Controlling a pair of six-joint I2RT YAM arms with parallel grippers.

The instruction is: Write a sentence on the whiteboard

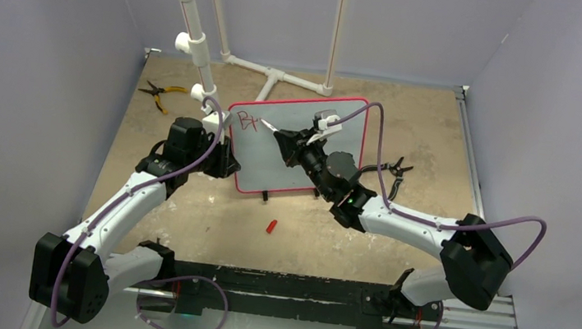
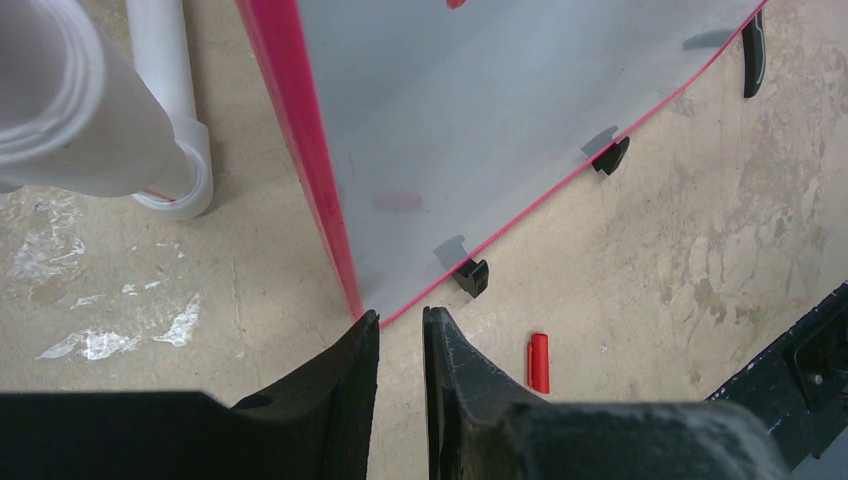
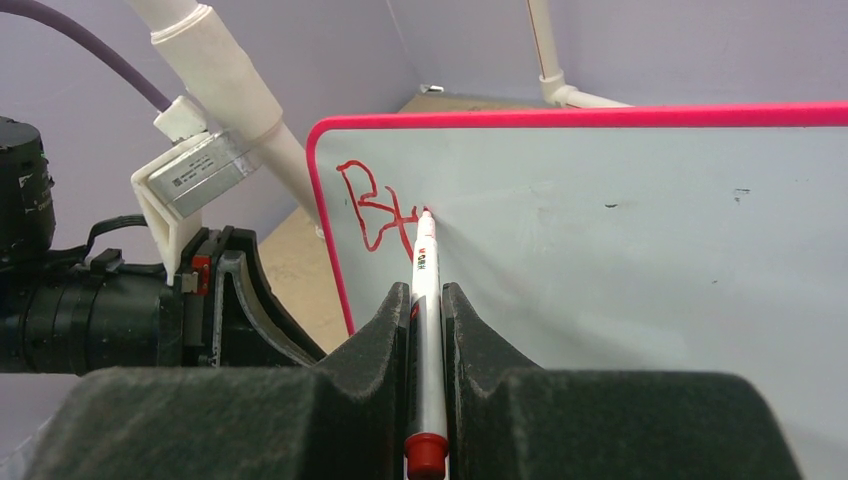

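The whiteboard (image 1: 264, 168) stands tilted on two black feet in mid-table, white with a thin red frame. Red lettering (image 3: 375, 205), a "B" and a second stroke, sits at its top left corner (image 1: 248, 121). My right gripper (image 3: 427, 295) is shut on a white marker (image 3: 426, 270) with a red end. The marker's tip touches the whiteboard (image 3: 620, 250) just right of the letters. My left gripper (image 2: 400, 315) is near the whiteboard's (image 2: 480, 120) lower left corner. Its jaws stand slightly apart with bare floor between them, the left fingertip above and short of the corner.
A red marker cap (image 1: 271, 226) lies on the tabletop in front of the board. Yellow-handled pliers (image 1: 159, 93) lie at the back left and black pliers (image 1: 393, 169) right of the board. A white PVC pipe frame (image 1: 186, 3) rises behind the board's left side.
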